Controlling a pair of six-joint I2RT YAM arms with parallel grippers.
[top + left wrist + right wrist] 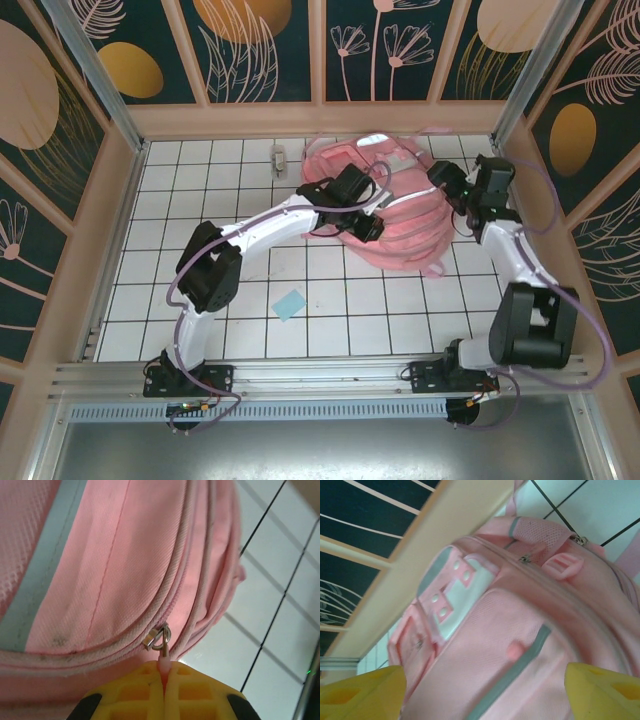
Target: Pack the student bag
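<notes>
One student bag (125,555), zipper pull (162,656) clamped in left gripper (164,669), right gripper (482,690) spread before it

Student bag (385,205) lies right of centre on the table (200,200), close to the back wall. Left gripper (164,672) sits at its near side, with a zipper pull (162,652) between the fingers. Right gripper (445,180) is just beside the bag's right end. I see a small object (279,157) left of the bag and a paper square (289,304) nearer me, well apart.
</notes>
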